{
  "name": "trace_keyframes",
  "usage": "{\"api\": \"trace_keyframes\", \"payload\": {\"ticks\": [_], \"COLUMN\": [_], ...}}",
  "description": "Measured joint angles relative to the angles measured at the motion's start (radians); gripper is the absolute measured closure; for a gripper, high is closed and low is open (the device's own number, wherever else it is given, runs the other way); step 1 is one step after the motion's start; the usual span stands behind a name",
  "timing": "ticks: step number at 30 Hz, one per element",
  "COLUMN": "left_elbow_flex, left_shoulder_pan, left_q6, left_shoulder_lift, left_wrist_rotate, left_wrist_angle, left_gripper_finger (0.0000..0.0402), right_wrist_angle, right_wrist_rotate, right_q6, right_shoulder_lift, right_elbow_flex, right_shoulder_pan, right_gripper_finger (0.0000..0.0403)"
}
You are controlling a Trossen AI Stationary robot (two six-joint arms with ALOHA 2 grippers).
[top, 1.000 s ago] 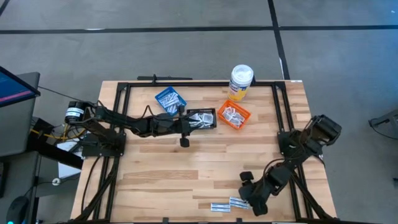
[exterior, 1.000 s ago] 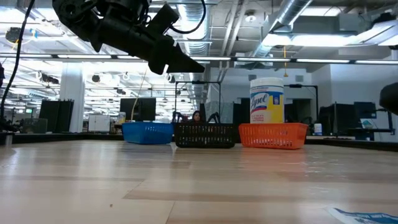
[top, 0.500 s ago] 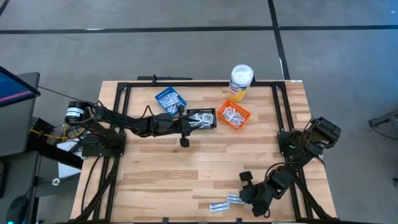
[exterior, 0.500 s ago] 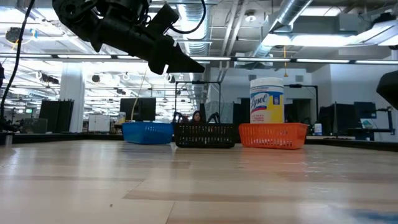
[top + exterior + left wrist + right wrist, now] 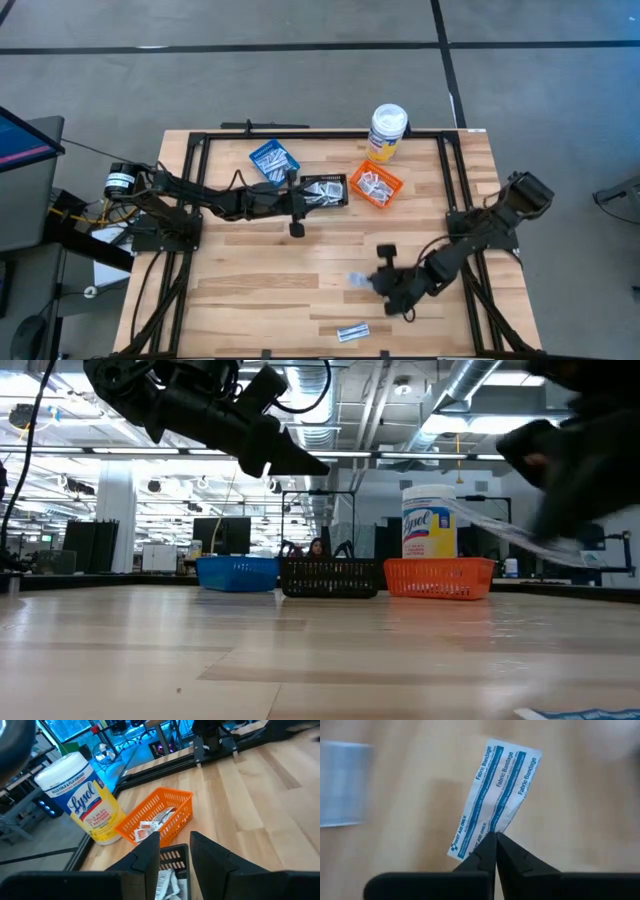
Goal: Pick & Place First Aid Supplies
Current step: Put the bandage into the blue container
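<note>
My right gripper is shut on one narrow white bandage strip with blue print, above the wood table right of its middle. In the low view the strip sticks out of the blurred gripper, high above the tabletop. A second strip lies flat near the front edge. My left gripper hovers open and level over the black basket, nothing between its fingers. The blue basket, black basket and orange basket hold white packets. My right gripper pinches the strip's corner between its two fingertips, at the end printed with the brand mark. The paper is creased where the tips meet. The fingers slant down from the table's right. The strip is lifted clear of the table and juts out past the tips.
A tall white wipes bottle with a yellow label stands at the far edge behind the orange basket. A black frame runs along the table's far and side edges. Bare wood spreads between the baskets and the front edge.
My right gripper has taken one of two strips off the table near the front edge. It has risen with it and swung toward the table's middle, tipping less steeply down. The other strip has stayed flat in its place.
</note>
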Motion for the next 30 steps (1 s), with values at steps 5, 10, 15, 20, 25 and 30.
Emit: {"api": "trace_keyframes", "payload": {"ticks": [5,10,15,20,25,30], "left_elbow_flex": [0.000,0.000,0.000,0.000,0.000,-0.001], "left_shoulder_pan": [0.000,0.000,0.004,0.018,0.059,0.102], "left_q6": [-0.069,-0.083,-0.122,-0.170,-0.282,-0.380], "left_shoulder_lift": [0.000,0.000,0.000,0.000,0.002,0.013], "left_wrist_rotate": [0.001,0.000,0.000,0.000,0.061,0.221], "left_wrist_angle": [0.000,0.000,-0.001,0.000,0.007,0.011], "left_gripper_finger": [0.0293,0.0293,0.0293,0.0293,0.0293,0.0293], "right_wrist_angle": [-0.009,0.002,0.044,0.134,0.340,0.442], "right_wrist_rotate": [0.354,0.573,0.519,0.436,0.343,0.335], "right_q6": [-0.166,-0.212,-0.215,-0.232,-0.423,-0.509], "right_shoulder_lift": [-0.058,-0.054,-0.020,0.034,0.073,0.093], "right_elbow_flex": [0.000,0.000,0.000,0.001,0.001,0.001], "right_shoulder_pan": [-0.110,-0.267,-0.413,-0.491,-0.491,-0.482], "right_gripper_finger": [0.0401,0.0401,0.0402,0.0402,0.0402,0.0403]}}
